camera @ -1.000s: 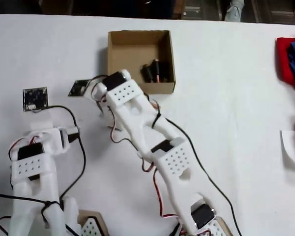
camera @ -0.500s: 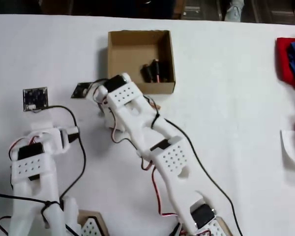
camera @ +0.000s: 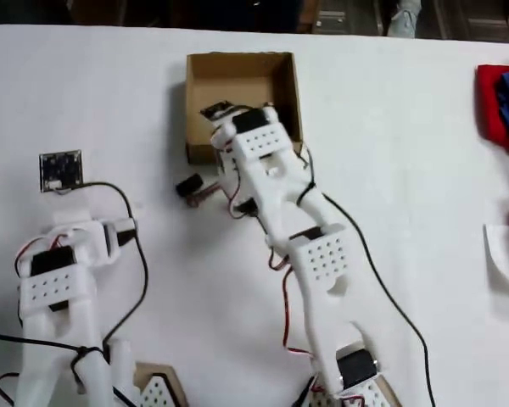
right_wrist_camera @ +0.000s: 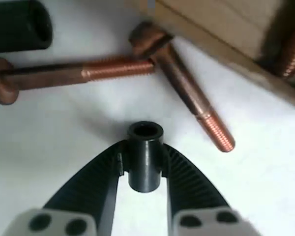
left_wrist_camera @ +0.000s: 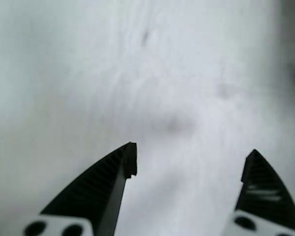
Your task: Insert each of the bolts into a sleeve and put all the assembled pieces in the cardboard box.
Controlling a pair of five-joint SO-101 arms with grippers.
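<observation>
While ribbed fingers (right_wrist_camera: 96, 186) clamp it, the sleeve (right_wrist_camera: 144, 160) is tubular.

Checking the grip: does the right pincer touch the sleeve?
Touching. The right wrist view shows the right pincer shut on the sleeve, both fingers pressed against its sides with no gap.

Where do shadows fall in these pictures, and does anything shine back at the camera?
Right wrist view: the copper bolts have a dull sheen, with soft shadows under them on the table; the black sleeve in the right claw barely shines. Left wrist view: faint grey patches beyond the open left claw. High view: the cardboard box has inner walls darker than its floor.
</observation>
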